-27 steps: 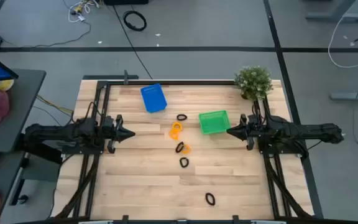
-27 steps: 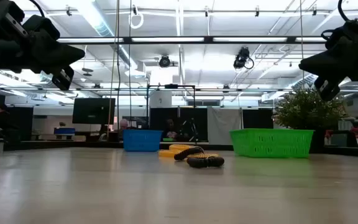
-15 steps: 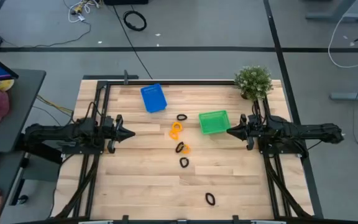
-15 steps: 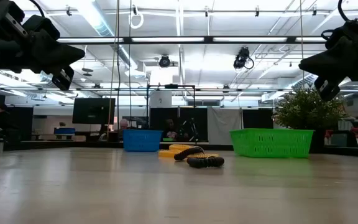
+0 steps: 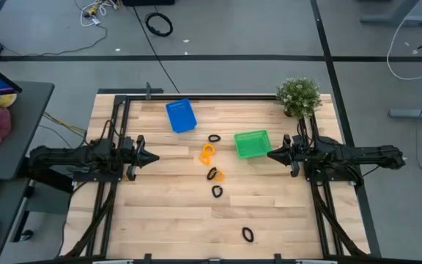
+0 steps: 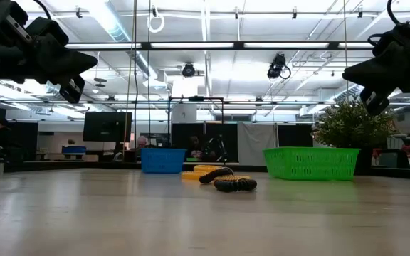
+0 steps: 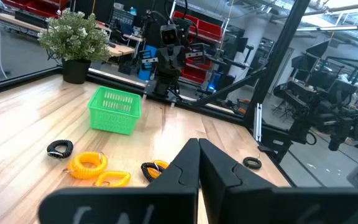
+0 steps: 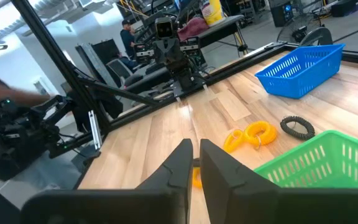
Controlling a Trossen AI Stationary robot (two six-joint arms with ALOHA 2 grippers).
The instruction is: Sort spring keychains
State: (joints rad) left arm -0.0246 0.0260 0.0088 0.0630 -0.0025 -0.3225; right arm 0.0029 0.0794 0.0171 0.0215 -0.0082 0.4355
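Table [image 5: 160, 213]: wooden, with my two arms parked at its left and right edges, facing inward. Blue bin [image 5: 181, 115] sits toward the far edge, left of centre; green bin [image 5: 252, 144] lies just ahead of my right end effector [image 5: 272, 155]. Potted plant [image 5: 298, 96] occupies the far right corner. My left end effector [image 5: 153, 158] is fully closed and empty; the right is nearly closed, holding nothing. The spring keychains [image 5: 212, 174] lie scattered mid-table, orange [image 5: 207, 153] and black [image 5: 214, 138], one black [image 5: 247, 235] near the front edge; neither bin appears to hold any. Assessment: sorting not begun. The next move calls for opening one end effector and descending on the nearest loop.
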